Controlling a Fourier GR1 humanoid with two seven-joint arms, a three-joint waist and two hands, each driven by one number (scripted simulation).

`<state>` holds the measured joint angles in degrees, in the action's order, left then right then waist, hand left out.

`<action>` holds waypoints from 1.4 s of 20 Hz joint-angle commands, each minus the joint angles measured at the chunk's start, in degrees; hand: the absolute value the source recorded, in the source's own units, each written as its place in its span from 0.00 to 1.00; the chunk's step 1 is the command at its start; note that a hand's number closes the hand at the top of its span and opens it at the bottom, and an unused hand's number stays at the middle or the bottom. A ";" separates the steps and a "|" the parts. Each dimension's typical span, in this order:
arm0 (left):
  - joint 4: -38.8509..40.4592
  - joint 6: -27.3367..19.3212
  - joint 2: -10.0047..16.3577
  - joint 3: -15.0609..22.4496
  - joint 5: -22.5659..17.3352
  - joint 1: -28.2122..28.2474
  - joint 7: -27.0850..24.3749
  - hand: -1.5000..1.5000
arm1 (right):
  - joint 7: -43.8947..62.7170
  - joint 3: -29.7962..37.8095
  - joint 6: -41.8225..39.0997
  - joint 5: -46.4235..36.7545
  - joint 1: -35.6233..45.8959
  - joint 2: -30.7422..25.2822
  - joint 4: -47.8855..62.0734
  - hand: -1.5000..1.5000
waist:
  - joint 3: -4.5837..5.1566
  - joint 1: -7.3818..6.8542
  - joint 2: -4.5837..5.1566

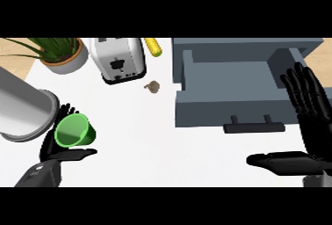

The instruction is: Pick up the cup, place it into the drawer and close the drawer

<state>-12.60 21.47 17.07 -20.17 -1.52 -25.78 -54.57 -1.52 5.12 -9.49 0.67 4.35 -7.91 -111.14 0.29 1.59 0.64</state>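
A green cup (76,130) sits at the lower left of the white counter, its open mouth facing up toward me. My left hand (54,151) is right behind it: straight fingers show past the cup's far-left side and the thumb reaches out under its near side, without curling round it. The grey drawer (194,112) stands pulled open at the upper right, its inside bare and its black handle (254,127) toward me. At the far right my right hand (311,132) is open, fingers pointing up over the drawer's right wall and thumb stretched left.
A large grey metal cylinder (23,107) lies just left of the cup. At the back stand a silver toaster (120,59), a potted plant (62,52) and a yellow item (153,46). A small brown lump (153,86) lies between toaster and drawer.
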 commanded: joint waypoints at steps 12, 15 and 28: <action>-3.37 18.47 -0.92 -0.36 -4.13 -3.07 -1.78 1.00 | 1.62 0.56 0.64 -0.23 2.05 -0.05 2.05 0.00 | -0.04 -0.33 0.01; -5.82 11.40 -5.66 0.75 -2.87 -0.53 -8.61 1.00 | 0.65 1.08 0.08 0.08 2.80 -0.62 2.66 0.00 | -0.04 -0.41 0.05; -12.68 5.33 -5.98 -2.45 -7.87 -3.42 -7.65 1.00 | -1.91 2.33 -1.54 0.60 -3.29 -1.27 -0.31 0.00 | -0.27 -0.96 -0.62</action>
<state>-22.54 21.55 11.07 -22.72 -8.49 -27.97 -56.73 -1.16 6.28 -9.79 0.52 3.43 -8.49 -111.43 0.11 0.82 0.20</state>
